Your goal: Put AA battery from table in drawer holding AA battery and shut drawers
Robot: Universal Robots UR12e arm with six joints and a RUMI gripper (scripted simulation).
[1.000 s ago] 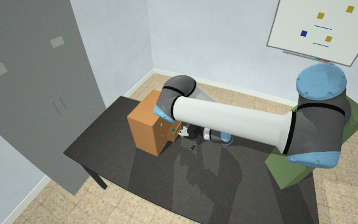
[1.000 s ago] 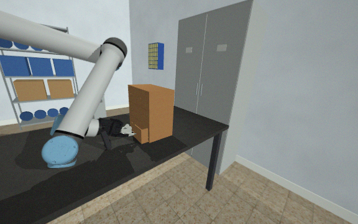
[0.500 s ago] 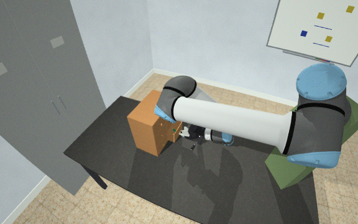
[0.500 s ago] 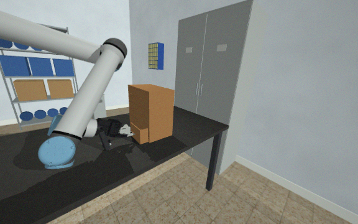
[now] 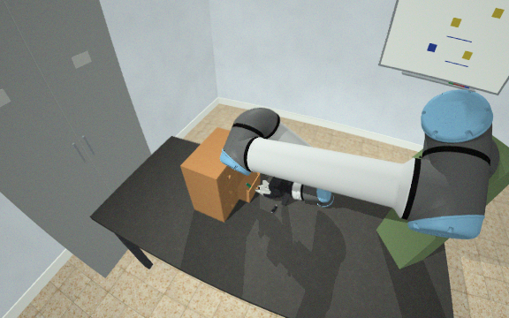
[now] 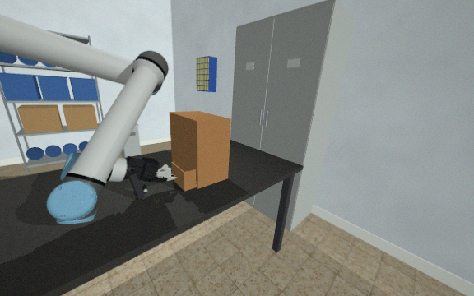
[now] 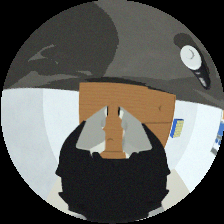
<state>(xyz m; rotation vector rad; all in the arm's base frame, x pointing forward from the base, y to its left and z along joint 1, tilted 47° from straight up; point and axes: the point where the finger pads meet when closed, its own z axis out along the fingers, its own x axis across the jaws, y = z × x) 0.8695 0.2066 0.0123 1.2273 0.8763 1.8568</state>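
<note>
From my remote station, I hold the narrowed jaws [image 5: 258, 190] [image 6: 175, 178] on the knob of the chest's open lower drawer [image 5: 251, 194] [image 6: 188, 179] [image 7: 135, 97], a small green item inside, while the AA battery [image 5: 274, 208] [image 6: 145, 191] [image 7: 191, 58] lies near the jaws on the dark counter [image 5: 219, 256] [image 6: 257, 164] [image 7: 65, 30].

A Universal Robots UR12e arm [image 5: 325, 172] [image 6: 118, 119] shows smooth, pale grey-white tubes, dark grey joint housings and narrow black rings at the seams. Light blue rounded caps, dotted with small notches near their rims, cover several joints. The hand [image 5: 261, 189] [image 6: 172, 178] [image 7: 113, 107] pairs a bulky black body, jagged in outline, with two pale grey, wedge-shaped fingers that taper to narrow tips. Dark insets, apparently pads, mark the inner faces near the ends, though the wrist view is coarse.
</note>
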